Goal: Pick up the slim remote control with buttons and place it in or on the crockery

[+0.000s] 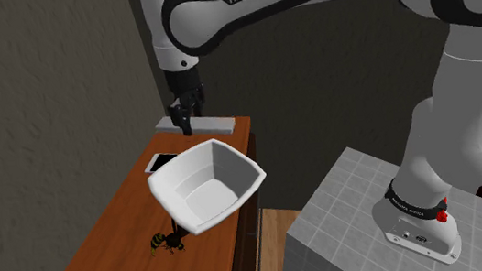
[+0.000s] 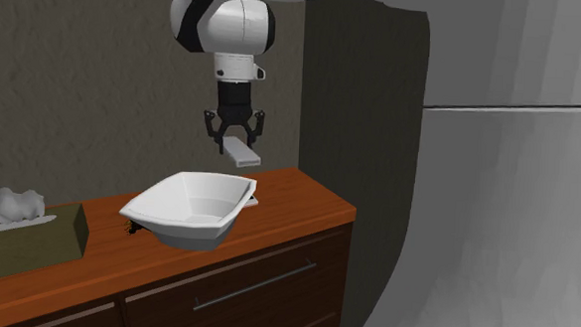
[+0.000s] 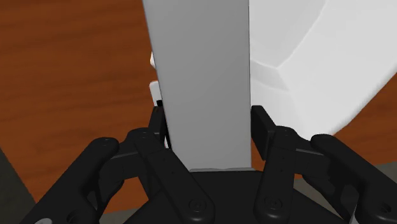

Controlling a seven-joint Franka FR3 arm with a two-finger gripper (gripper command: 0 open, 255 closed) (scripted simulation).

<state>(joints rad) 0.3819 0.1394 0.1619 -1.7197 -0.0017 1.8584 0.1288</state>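
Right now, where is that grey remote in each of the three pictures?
Shoulder view: grey remote in the gripper, over the counter's far end.
Second exterior view: grey remote upper middle, above the white bowl.
Wrist view: grey remote centre, clasped between the black fingers.
Shared landmark: the white bowl beside it.

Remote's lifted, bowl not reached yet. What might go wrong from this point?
The pincer grips the long remote off-centre, so it may swivel or slip in transit. The bowl has sloped walls and stands near the front edge of the dresser; a remote dropped on the rim could slide out or nudge the bowl.
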